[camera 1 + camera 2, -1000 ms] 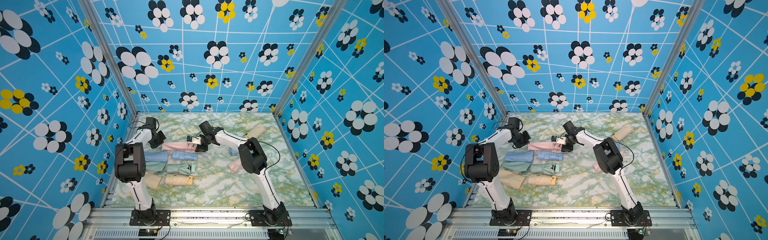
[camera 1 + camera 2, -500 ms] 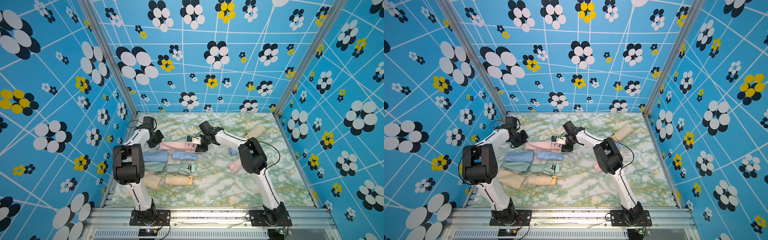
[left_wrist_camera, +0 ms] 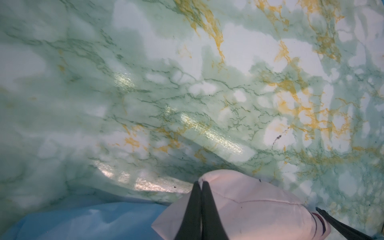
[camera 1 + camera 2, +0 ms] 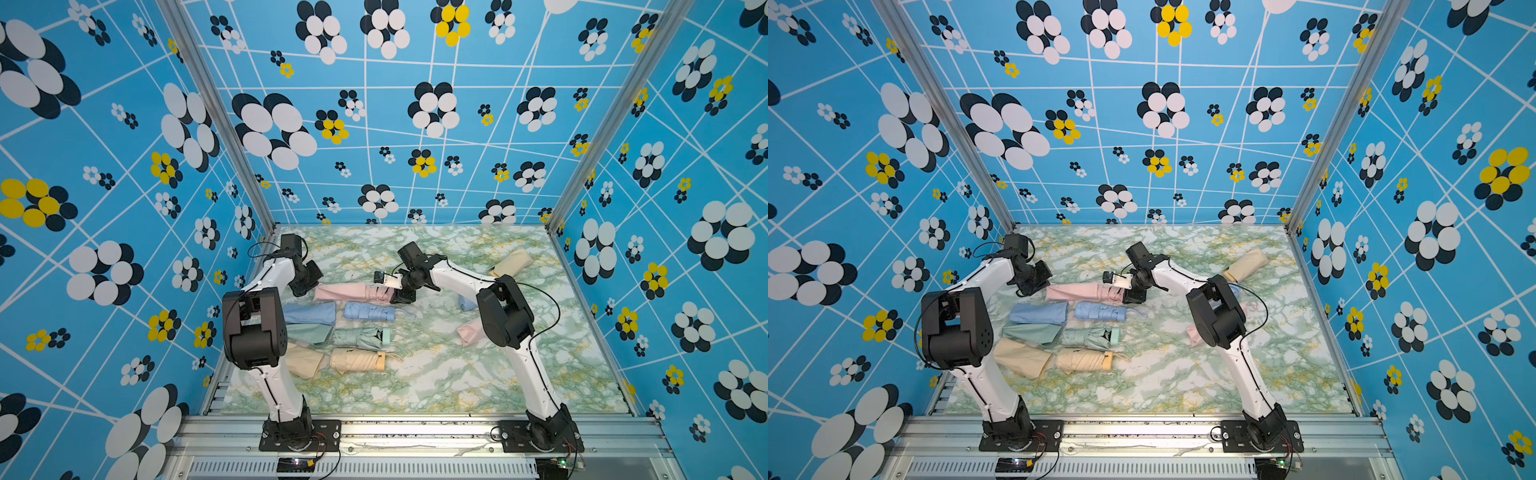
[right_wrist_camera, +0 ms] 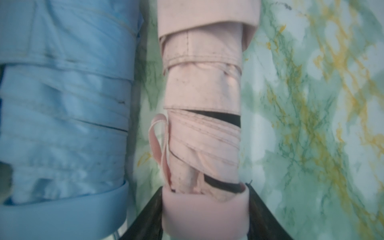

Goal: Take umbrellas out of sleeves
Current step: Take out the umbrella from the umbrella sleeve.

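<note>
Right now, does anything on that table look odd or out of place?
Only the pink umbrella looks odd: it is partly out of its pink sleeve, held between the left gripper pinching the sleeve end and the right gripper on the handle. Nothing looks spilled or damaged.

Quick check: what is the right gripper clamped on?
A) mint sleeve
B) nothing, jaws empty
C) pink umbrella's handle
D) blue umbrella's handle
C: in the right wrist view the right gripper has a jaw on each side of the pink umbrella's handle, while the pink sleeve covers that umbrella's far end.
</note>
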You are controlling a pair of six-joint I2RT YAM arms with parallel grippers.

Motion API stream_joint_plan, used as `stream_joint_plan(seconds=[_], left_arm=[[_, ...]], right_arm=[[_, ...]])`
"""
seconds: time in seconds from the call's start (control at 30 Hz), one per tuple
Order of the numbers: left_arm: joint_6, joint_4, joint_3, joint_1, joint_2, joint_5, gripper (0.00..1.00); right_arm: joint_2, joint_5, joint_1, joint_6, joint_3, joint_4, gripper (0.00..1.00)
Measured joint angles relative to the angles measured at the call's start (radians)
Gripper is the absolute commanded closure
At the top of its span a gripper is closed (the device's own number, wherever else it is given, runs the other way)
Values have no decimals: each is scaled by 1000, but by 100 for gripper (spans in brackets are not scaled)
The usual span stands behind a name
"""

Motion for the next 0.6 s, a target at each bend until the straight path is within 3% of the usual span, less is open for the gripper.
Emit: stream_joint_plan(seconds=[0.6], left_arm=[[61, -27, 1, 45, 0, 0, 100]], right_arm=[[0, 0, 0, -4, 0, 0, 63]])
